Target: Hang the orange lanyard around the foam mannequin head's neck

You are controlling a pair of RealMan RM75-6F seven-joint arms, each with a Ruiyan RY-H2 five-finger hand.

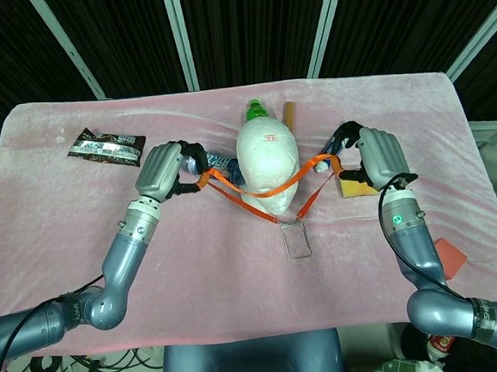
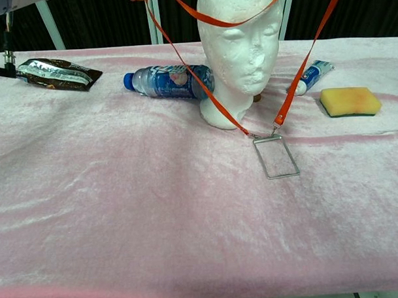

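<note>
lanyard (image 2: 203,81): flat woven cloth strap, orange, matt
badge frame (image 2: 276,157): thin shiny metal
mannequin head (image 2: 238,49): white foam, matt, pitted
tablecloth (image 2: 123,210): pink plush cloth, soft sheen
bottle (image 2: 167,81): clear glossy plastic
snack wrapper (image 2: 58,73): glossy foil
sponge (image 2: 350,101): yellow, porous, matt

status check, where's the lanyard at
Left hand and right hand each hold the orange lanyard. Loop lies across the foam head's forehead, not round neck. Nothing blocking.
</note>
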